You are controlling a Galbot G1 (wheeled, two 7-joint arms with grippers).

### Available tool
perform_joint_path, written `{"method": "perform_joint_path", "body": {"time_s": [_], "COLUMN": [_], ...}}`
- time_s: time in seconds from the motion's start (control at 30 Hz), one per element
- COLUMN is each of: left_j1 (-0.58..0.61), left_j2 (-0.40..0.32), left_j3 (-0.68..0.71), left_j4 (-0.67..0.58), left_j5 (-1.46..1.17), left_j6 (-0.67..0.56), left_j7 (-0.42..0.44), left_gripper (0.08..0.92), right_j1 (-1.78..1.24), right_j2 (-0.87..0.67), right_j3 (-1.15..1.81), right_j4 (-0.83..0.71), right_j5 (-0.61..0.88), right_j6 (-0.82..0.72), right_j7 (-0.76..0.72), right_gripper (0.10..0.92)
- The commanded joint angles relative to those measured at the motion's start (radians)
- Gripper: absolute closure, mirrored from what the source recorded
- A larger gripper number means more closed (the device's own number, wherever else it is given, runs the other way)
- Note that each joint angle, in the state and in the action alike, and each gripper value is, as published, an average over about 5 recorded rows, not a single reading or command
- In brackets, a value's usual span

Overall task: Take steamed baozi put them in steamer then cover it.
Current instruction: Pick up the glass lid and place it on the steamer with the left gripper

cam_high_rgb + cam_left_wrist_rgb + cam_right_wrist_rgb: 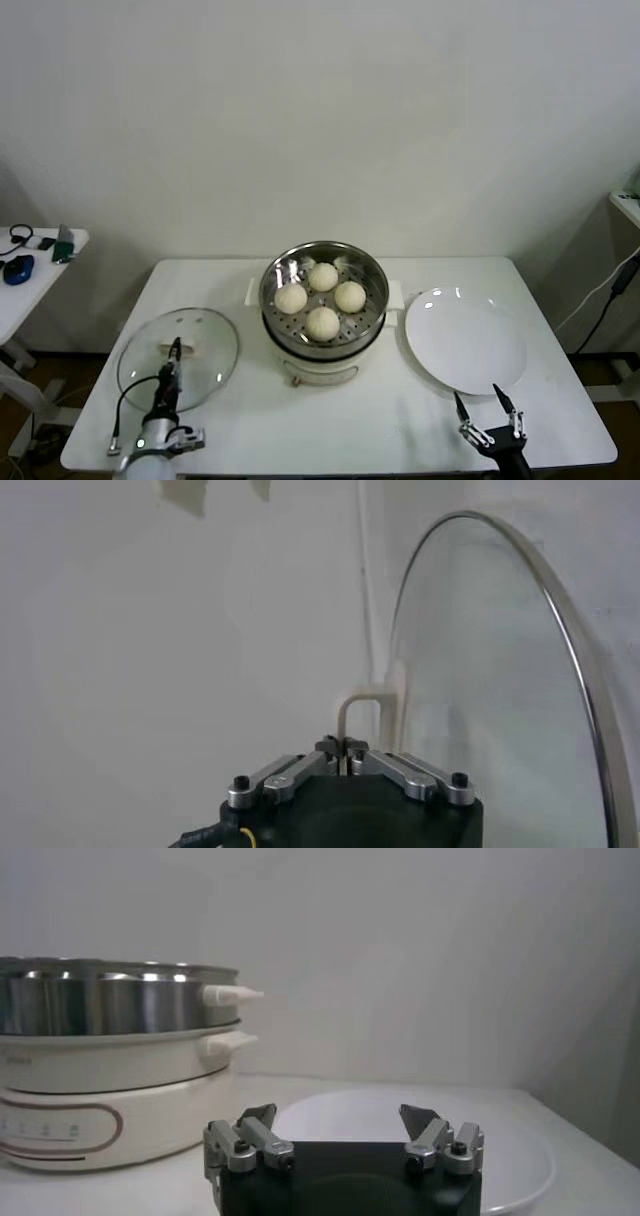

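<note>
4 smooth cream baozi point(322, 297) in shiny steamer point(372, 318), glass cover point(210, 350) alongside

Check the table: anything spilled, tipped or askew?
Nothing stands out. Four baozi sit in the steamer, which stands level. The cover lies flat on the table to its left, under the left claw; the plate is bare, near the open right claw.
</note>
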Motion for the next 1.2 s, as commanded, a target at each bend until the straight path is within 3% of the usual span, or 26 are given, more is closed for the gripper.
{"method": "perform_joint_path", "body": {"time_s": [0.03,0.17,0.33,0.6,0.73,0.9,1.2], "left_j1": [0.053,0.054,-0.025,-0.195,-0.291,-0.397,-0.423], "left_j2": [0.109,0.199,0.280,0.290,0.241,0.110,-0.134], "left_j3": [0.046,0.093,0.161,0.346,0.463,0.601,0.719], "left_j4": [-0.323,-0.511,-0.667,-0.709,-0.671,-0.593,-0.466], "left_j5": [-0.118,-0.183,-0.236,-0.168,-0.091,0.033,0.239], "left_j6": [0.184,0.352,0.517,0.620,0.620,0.620,0.620], "left_j7": [0.150,0.289,0.396,0.487,0.536,0.600,0.676], "left_gripper": [0.873,0.873,0.873,0.873,0.873,0.873,0.873], "right_j1": [0.001,0.000,0.000,-0.005,-0.006,-0.005,0.012], "right_j2": [0.002,0.009,0.022,0.024,0.024,0.022,0.021], "right_j3": [0.008,0.021,0.032,0.039,0.039,0.042,0.047], "right_j4": [0.020,0.033,0.046,0.071,0.071,0.067,0.060], "right_j5": [-0.043,-0.086,-0.110,-0.116,-0.115,-0.112,-0.112], "right_j6": [-0.027,-0.055,-0.074,-0.081,-0.075,-0.064,-0.056], "right_j7": [0.016,0.031,0.036,0.034,0.031,0.027,0.018], "right_gripper": [0.203,0.202,0.203,0.203,0.203,0.203,0.203]}}
